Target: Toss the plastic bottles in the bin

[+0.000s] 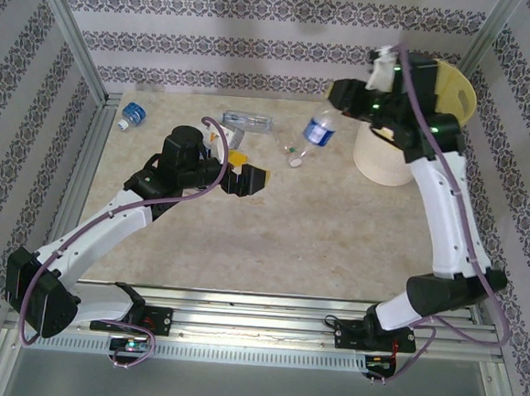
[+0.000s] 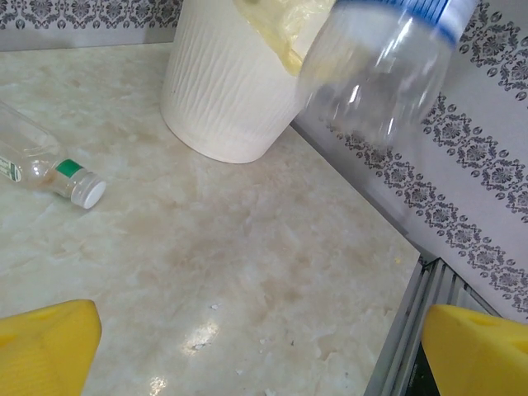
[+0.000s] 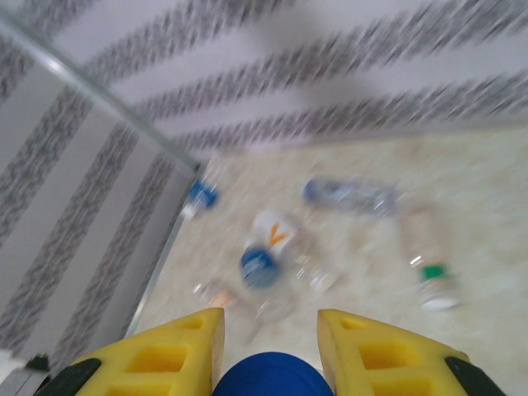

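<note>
Held bottle: 1 clear bottle with a blue label (image 1: 319, 129) is up in the air, gripped by its blue cap (image 3: 268, 375), just left of the bin and not over its mouth.
Right tool: the right tool (image 1: 348, 94) is raised at the far right, its yellow fingers (image 3: 165, 355) closed on that cap.
Bin: the bin (image 1: 378, 161) is pale and ribbed and stands on the far right of the bench, near the right wall.
Bottles on the bench: 4 are clear in the top view.
Green-label bottle: the green-label bottle (image 1: 292, 150), with a white cap, lies on its side between the left tool and the bin.
Clear crushed bottle: the clear crushed bottle (image 1: 248, 121) lies farther back, near the middle.
White-and-orange bottle: the white-and-orange bottle (image 1: 219, 138) lies just beside the left wrist.
Blue-label crushed bottle: the blue-label crushed bottle (image 1: 134, 112) lies at the far left by the frame post.
Left tool: the left tool (image 1: 247, 174) is raised over the middle of the bench, fingers spread wide, nothing between them.
Bench: the bench (image 1: 336, 231) is marbled beige.
</note>
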Available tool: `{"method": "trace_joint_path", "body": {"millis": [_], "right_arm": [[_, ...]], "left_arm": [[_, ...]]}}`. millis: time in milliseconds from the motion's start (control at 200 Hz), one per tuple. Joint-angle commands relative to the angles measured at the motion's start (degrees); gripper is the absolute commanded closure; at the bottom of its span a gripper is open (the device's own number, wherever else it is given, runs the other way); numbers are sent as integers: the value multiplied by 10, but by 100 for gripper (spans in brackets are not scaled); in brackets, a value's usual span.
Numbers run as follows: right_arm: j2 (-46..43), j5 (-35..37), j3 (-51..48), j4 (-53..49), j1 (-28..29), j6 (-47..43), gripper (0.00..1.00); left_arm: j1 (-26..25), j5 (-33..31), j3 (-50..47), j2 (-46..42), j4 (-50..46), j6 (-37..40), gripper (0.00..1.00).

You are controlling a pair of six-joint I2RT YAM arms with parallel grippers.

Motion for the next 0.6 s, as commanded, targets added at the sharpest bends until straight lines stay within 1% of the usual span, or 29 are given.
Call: {"method": "trace_joint_path", "body": {"millis": [0, 225, 460, 595], "right_arm": [[-45, 85, 25, 26, -20, -52, 100], [-93, 183, 37, 76, -70, -114, 100], [-136, 225, 24, 202, -81, -205, 100], [-174, 232, -29, 319, -81, -254, 100]], "left_arm": [[6, -5, -7, -5, 39, -17, 0], [8, -46, -11, -13, 42, -11, 0], [13, -62, -13, -8, 30, -22, 0], [15, -75, -15, -7, 29, -28, 0]]}}
